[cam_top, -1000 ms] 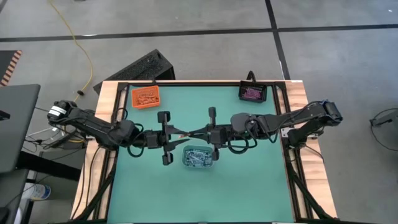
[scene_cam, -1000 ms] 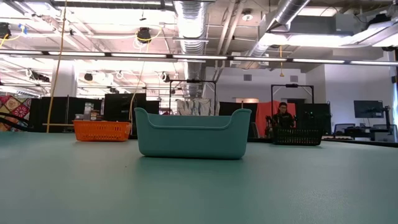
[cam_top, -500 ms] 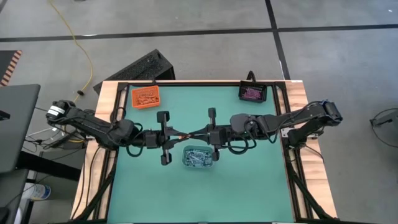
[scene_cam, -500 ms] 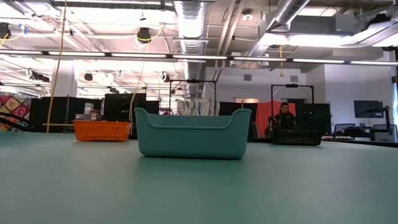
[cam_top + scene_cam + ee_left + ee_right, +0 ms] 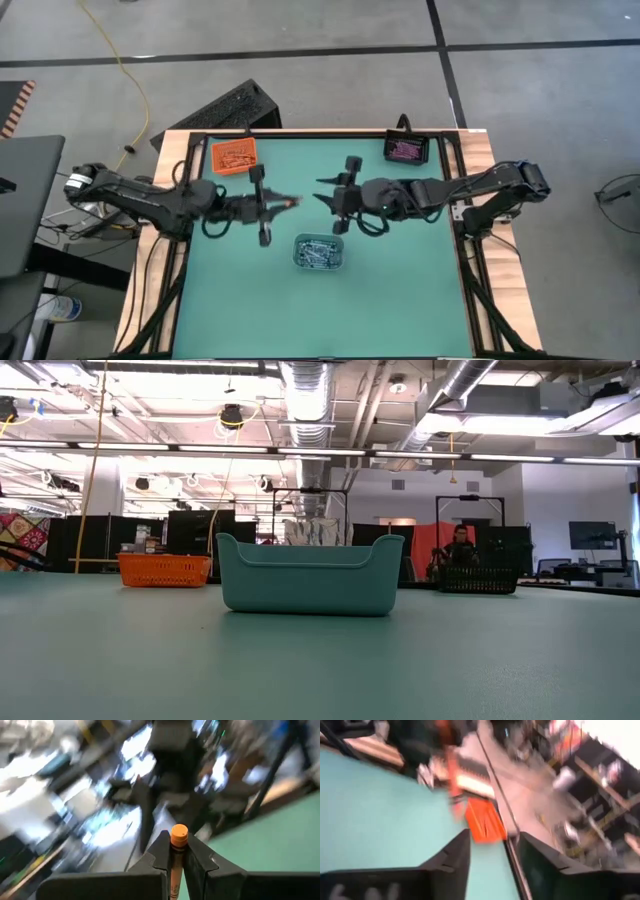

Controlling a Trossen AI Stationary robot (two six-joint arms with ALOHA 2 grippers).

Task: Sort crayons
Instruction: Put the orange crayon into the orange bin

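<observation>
Arms parted; orange crayon (image 5: 178,851) between left fingers (image 5: 200,865).

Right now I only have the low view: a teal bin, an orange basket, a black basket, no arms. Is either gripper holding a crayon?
Observer: Yes. The left gripper is shut on an orange crayon.
Operator: And the right one?
Observer: The right gripper is open and empty.
Operator: Where are they over the table?
Observer: Both are behind the teal bin, tips facing each other with a gap between; the left one is nearer the orange basket.
</observation>
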